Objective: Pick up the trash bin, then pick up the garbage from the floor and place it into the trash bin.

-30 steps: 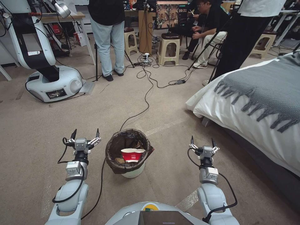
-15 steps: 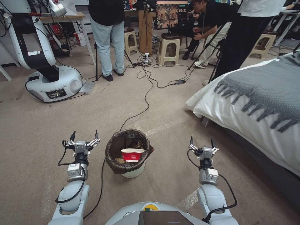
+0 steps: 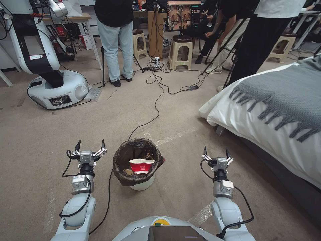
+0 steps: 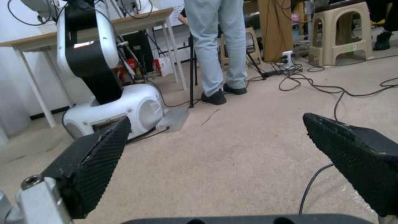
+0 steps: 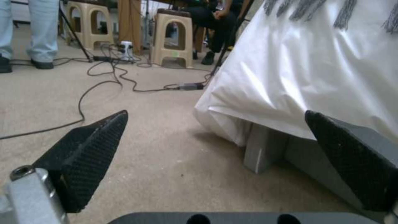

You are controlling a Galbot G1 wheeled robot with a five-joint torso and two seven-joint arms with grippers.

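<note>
Trash bin [image 3: 137, 167] sits on the floor holding a cup, between left pincer [image 3: 90, 147] and right pincer [image 3: 216, 153], both wide open, empty; looks finished, nothing left to grab.

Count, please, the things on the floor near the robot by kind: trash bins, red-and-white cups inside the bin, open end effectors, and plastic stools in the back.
Trash bin: 1
Red-and-white cup in the bin: 1
Open end effectors: 2, left end effector and right end effector, one on each side of the bin
Plastic stools: 3, at and
Total: 7
</note>
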